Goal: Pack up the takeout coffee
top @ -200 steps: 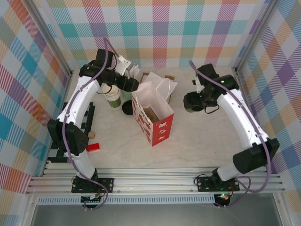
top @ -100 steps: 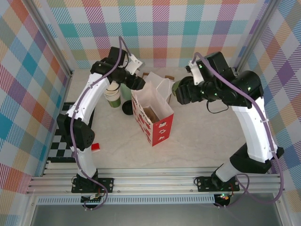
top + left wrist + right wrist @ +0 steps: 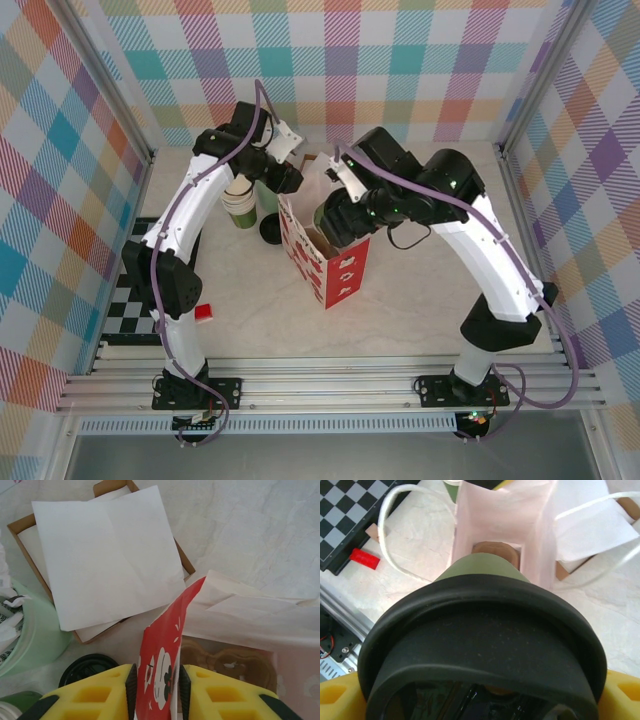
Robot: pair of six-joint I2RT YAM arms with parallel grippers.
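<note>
Your right fingers (image 3: 337, 700) hold the takeout coffee (image 3: 480, 630) tilted, directly above the paper bag (image 3: 335, 270) mouth. Your left fingers (image 3: 95, 692) pinch its far-left rim, so lower straight down.

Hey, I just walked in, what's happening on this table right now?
Two robot arms are packing a takeout coffee. The left pincer pinches one top edge of a red paper bag, keeping its mouth open. The right pincer grips the green coffee cup with its black lid and holds it over the bag's open mouth. The cup is not yet released.
</note>
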